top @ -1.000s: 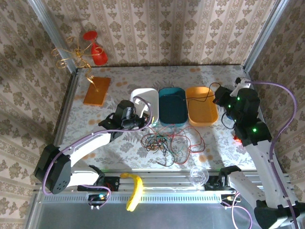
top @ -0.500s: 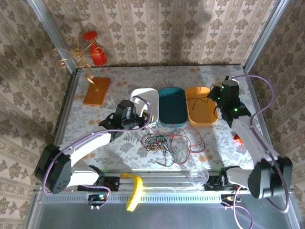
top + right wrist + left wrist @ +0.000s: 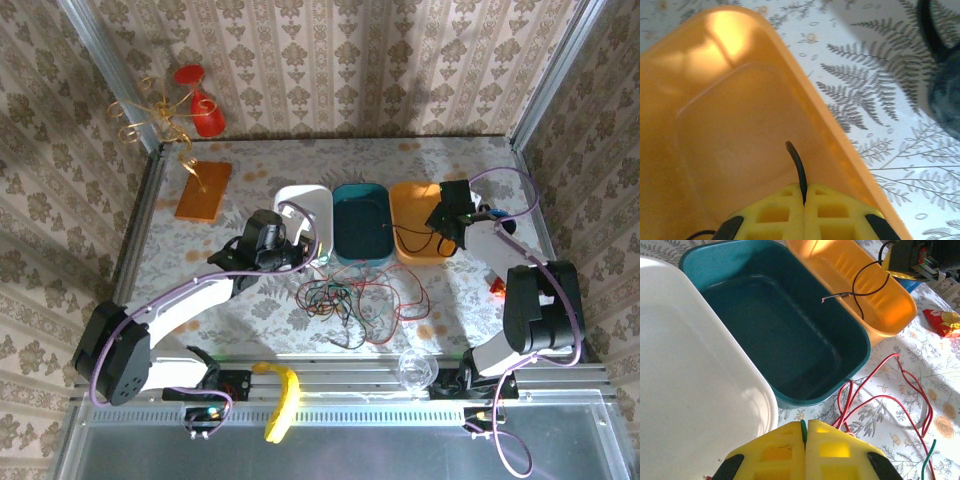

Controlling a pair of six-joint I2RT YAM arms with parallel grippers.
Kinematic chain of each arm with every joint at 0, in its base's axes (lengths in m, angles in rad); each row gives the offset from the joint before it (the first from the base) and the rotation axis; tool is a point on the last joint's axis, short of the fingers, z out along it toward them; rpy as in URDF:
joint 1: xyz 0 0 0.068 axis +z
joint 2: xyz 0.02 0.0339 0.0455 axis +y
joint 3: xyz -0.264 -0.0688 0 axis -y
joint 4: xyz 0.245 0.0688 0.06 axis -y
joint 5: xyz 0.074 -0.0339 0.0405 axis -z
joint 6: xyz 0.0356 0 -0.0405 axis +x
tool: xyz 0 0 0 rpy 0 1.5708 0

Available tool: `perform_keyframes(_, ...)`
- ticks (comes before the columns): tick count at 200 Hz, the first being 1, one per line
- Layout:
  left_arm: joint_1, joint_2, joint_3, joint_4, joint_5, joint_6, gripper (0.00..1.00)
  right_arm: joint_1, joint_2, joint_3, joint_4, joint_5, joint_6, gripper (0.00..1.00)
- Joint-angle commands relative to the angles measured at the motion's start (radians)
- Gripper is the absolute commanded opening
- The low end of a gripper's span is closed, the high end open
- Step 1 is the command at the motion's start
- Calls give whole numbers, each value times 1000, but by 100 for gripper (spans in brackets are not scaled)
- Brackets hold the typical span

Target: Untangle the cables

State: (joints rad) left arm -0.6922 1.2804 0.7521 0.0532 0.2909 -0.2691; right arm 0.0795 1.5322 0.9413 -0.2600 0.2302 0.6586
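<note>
From above, the tangle (image 3: 345, 298) of red, green and black cables lies mostly unsorted on the floral counter (image 3: 200, 270), damask wallpaper (image 3: 350, 60) around; my right pincer (image 3: 441, 218) sits at the orange tray (image 3: 415, 252). Left wrist view: my left pincer (image 3: 805, 424) is clamped on 1 green cable (image 3: 803, 427) beside the teal tray (image 3: 790, 330); right wrist view: my right pincer (image 3: 804, 192) pinches 1 black cable (image 3: 796, 160) over the orange tray (image 3: 715, 125), nearly delivered.

Looks like a robotics lab cell dressed up as a home: aluminium frame posts (image 3: 110, 75) and patterned wallpaper (image 3: 350, 60) beyond the left end effector (image 3: 308, 258), floral-print worktop (image 3: 190, 265) beneath, extrusion mounting rail (image 3: 350, 378) nearside.
</note>
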Motion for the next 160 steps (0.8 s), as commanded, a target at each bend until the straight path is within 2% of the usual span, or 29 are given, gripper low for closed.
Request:
perform_keyframes(1,-2,19,13,-2,2,-4,0,6,-20,30,-52,78,7,0)
perform_keyframes(19,-1,23,16,1,4,-4,0,-1,-65,18,-2,63,-11,0)
perform_keyframes(47,-3,29,23,-6,8,3,0,-11,-91,64,-34,126,-32,0)
perform_keyframes(119,-3,24,29,-25,13,14,0,-8,-58,96,-65,189,-66,0)
perform_keyframes(140,-4,24,29,-28,11,16,0,6,-48,83,-58,175,-83,0)
perform_keyframes(160,-4,26,29,-26,10,17,0,21,-38,71,-46,100,-107,0)
